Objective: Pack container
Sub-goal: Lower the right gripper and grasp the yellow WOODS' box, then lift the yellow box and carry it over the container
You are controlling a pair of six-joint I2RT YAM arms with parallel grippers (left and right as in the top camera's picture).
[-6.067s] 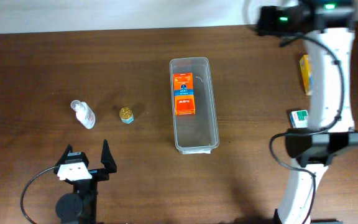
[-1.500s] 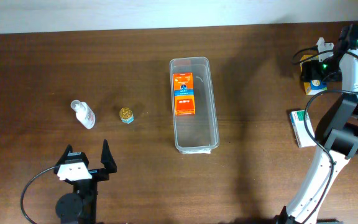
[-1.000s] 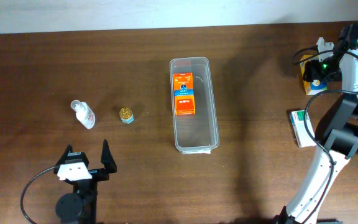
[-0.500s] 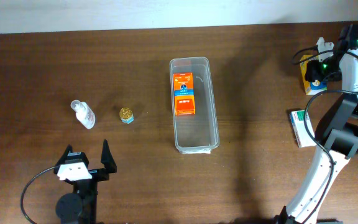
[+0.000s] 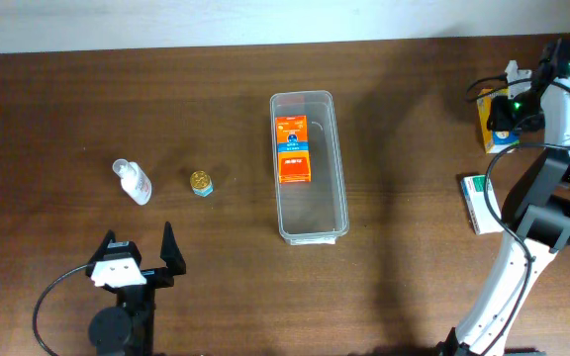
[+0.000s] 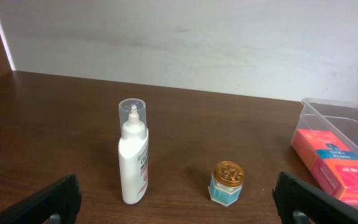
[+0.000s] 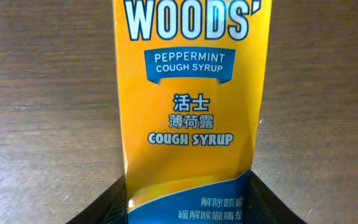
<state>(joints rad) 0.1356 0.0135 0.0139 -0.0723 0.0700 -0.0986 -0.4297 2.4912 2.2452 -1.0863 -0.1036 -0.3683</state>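
Soft even light; cough syrup box [image 7: 191, 93] sharp; right fingers [image 7: 101, 208] dark, blurred.

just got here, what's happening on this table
The robot is packing the clear container, which holds one orange box so far. The right gripper grips a yellow cough syrup box lying on the table at the far right. The left gripper sits open near a white bottle and a small jar. A white and green box also waits outside.
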